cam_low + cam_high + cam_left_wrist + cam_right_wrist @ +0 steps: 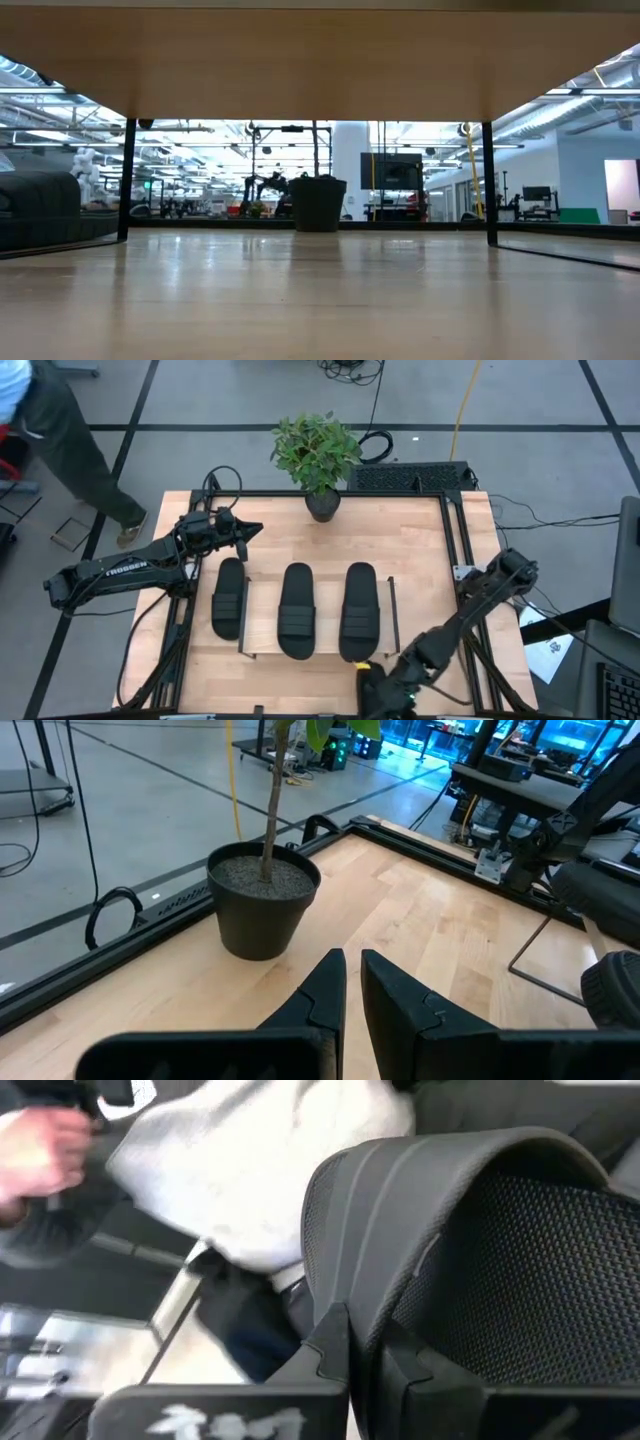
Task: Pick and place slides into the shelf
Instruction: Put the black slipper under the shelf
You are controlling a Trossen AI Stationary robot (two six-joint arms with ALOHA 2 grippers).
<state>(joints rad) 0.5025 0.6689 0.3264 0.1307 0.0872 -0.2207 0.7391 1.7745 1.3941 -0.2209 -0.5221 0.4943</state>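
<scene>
Left claw nearly shut, empty, just behind leftmost slide beside shelf; slide's length pointed toward it. Right claw shut, farther.

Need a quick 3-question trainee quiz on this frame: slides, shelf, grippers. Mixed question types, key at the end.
1. True or false: the right gripper is clamped on a slide.
2. How many slides lie on the shelf in the high view?
A) one B) two C) three
3. Fill in: the left gripper, empty, hovers beyond the far end of the left slide, on the side of the potted ____.

Key
1. True. It is shut on a slide, in motion off the table's near edge.
2. C. The left slide, middle slide and right slide lie side by side.
3. plant
</scene>
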